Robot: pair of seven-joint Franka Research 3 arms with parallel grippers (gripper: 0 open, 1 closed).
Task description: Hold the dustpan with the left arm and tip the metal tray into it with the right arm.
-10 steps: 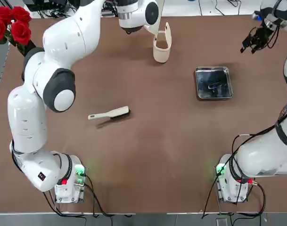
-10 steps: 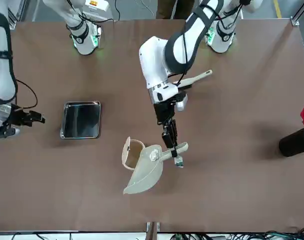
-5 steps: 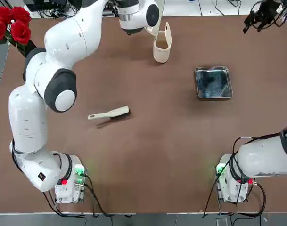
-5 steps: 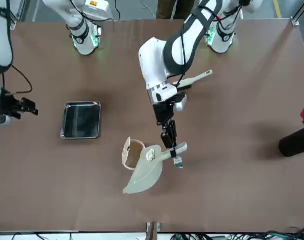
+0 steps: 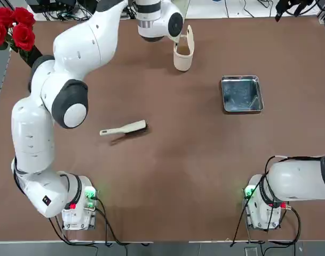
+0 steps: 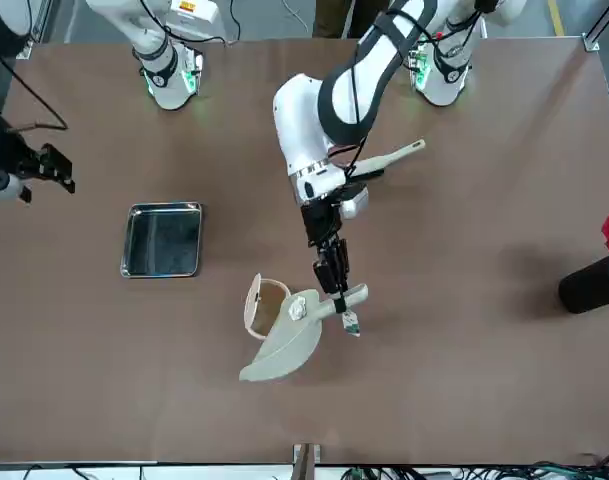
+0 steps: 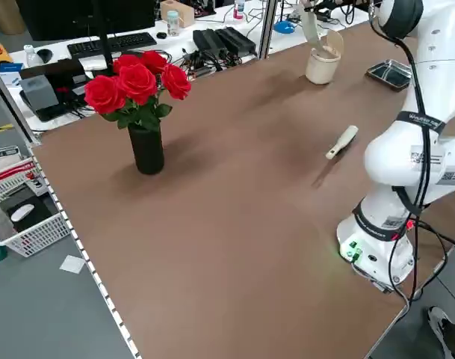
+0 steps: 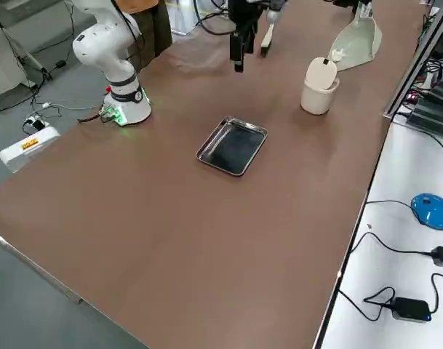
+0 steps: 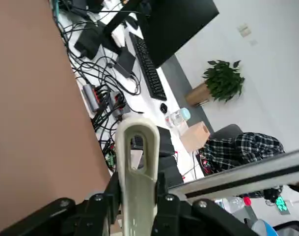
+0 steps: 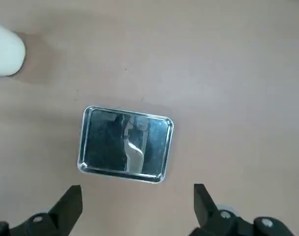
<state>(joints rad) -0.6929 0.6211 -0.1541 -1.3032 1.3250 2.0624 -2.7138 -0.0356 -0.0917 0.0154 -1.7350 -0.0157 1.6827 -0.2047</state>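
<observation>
The left gripper [image 6: 336, 292] has its jaws clamped on the looped handle of the dustpan [image 6: 282, 342], which hangs tilted in the air, scoop tipped over the open cream bin [image 6: 261, 303] near the desk's [image 5: 167, 176] far edge. The right gripper [image 6: 46, 166] hangs high with its jaws wide apart and nothing between them. The metal tray [image 5: 241, 94] lies flat on the desk below it, well apart from the bin and the dustpan.

That tray looks stiff, light and slick, I'd say, with a low rim that offers little to bite. A pinch across one raised edge seems the likeliest hold, and it may slide or pivot as it lifts. The dustpan is light rigid plastic, so a grip on the handle should keep it steady.

The front view shows a small pale scrap lying in the scoop; from overhead the left arm [image 5: 71, 64] hides most of the dustpan. The right wrist view looks straight down on the tray, which reflects the room and seems bare. The top view shows the hand brush [image 5: 123, 128] lying mid-desk; the left side view shows red roses [image 7: 134, 84] in a dark vase.
</observation>
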